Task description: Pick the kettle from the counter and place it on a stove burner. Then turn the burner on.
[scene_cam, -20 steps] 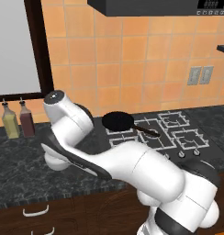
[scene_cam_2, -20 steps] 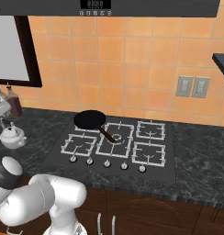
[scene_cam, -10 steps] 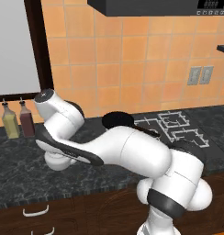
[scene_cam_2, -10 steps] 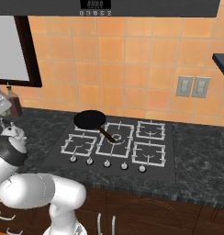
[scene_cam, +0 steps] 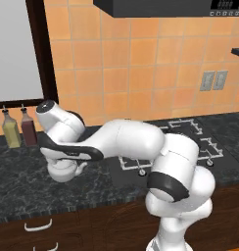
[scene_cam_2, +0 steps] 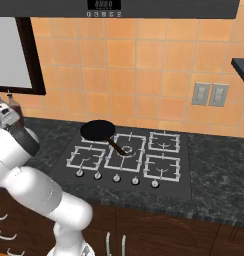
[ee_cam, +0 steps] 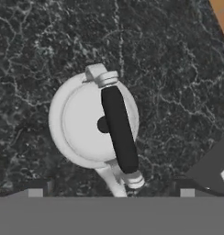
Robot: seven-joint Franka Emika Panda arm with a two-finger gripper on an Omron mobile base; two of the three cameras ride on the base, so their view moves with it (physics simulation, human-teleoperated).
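Note:
Seen from straight above in the hand view, the silvery-white kettle (ee_cam: 81, 124) stands upright on the black marbled counter (ee_cam: 178, 69). Its dark handle (ee_cam: 118, 131) arches across the lid and its spout (ee_cam: 111, 181) points toward the bottom edge. My gripper (ee_cam: 111, 189) hangs open over it, the two dark fingertips (ee_cam: 39, 187) set wide apart on either side and touching nothing. In both base views the white arm reaches left over the counter (scene_cam: 23, 181) and hides the kettle in the right one.
Two glass bottles (scene_cam: 18, 130) stand at the back of the counter by the wall. The stove (scene_cam_2: 129, 155) lies to the right with a black frying pan (scene_cam_2: 98, 130) on its back left burner and knobs (scene_cam_2: 116, 177) along its front. A stove corner (ee_cam: 215, 165) shows near the kettle.
The arm has swung further left and bent down over the counter. It now covers the kettle in the right base view, where it showed at the left before.

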